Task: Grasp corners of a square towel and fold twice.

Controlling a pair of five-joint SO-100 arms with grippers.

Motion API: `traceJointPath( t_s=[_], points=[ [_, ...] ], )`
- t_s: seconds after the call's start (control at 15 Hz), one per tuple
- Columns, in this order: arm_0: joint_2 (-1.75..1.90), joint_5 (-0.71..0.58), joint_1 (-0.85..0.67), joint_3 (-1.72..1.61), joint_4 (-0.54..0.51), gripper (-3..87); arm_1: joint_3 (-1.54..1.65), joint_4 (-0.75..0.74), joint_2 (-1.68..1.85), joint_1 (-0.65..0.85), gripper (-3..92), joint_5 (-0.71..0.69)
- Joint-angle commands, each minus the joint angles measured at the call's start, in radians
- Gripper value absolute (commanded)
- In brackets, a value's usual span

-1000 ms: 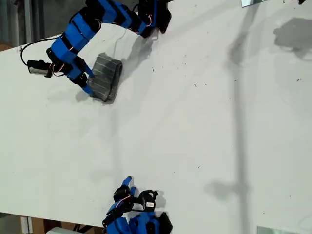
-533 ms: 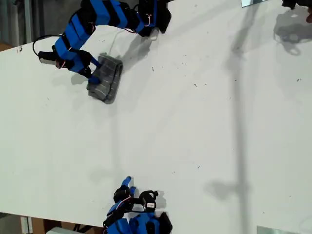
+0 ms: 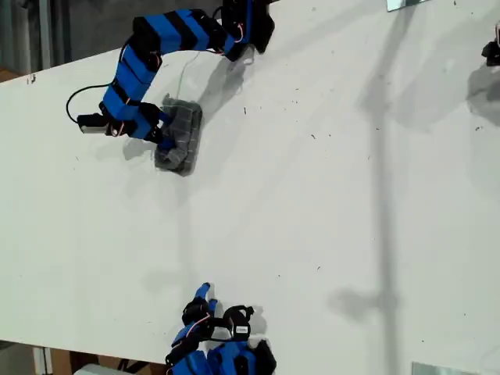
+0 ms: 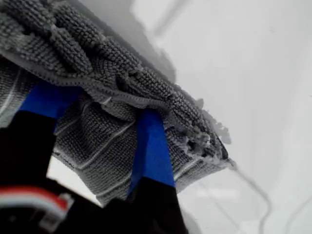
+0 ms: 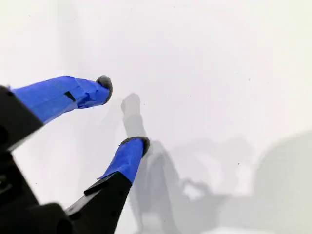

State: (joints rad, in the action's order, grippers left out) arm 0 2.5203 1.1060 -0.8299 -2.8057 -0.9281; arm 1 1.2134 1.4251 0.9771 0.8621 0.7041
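The towel [image 3: 181, 134] is a folded grey striped bundle on the white table [image 3: 312, 195], in the upper part of the exterior view's left. My first gripper [image 3: 162, 129] is at the bundle's edge. In the first wrist view, the towel [image 4: 97, 53] drapes over and between the blue fingers [image 4: 152, 146] of my first gripper [image 4: 97, 122], which is shut on it. Stacked corners [image 4: 212, 144] stick out past the finger. My second gripper [image 3: 205, 293] rests near the exterior view's bottom edge, and the second wrist view shows my second gripper [image 5: 122, 116] open over bare table.
The first arm's base [image 3: 246, 23] stands at the exterior view's top edge. A small dark object [image 3: 492, 51] shows at that view's right edge. Long grey shadows cross the table on that view's right.
My first gripper has swung rightward and down in the exterior view, carrying the towel bundle a little that way and turning it more upright. The second arm has not moved.
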Motion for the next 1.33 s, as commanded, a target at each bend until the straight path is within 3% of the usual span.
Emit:
traceJointPath(
  t_s=[0.0, 0.8, 1.0, 1.27],
  points=[
    [0.011, 0.003, 0.005, 0.005, -0.011, 19.4, -0.046, 0.04, 0.02, -0.137, 25.6, 0.032],
    [0.037, 0.003, 0.005, -0.006, -0.015, 19.3, -0.183, 0.041, 0.04, -0.577, 24.8, 0.152],
    [0.04, 0.003, 0.005, -0.008, -0.015, 19.3, -0.206, 0.067, 0.04, -0.606, 25.6, 0.178],
    [0.041, 0.003, 0.005, -0.008, -0.015, 19.3, -0.224, 0.281, 0.394, -0.483, 26.6, 0.155]
  ],
)
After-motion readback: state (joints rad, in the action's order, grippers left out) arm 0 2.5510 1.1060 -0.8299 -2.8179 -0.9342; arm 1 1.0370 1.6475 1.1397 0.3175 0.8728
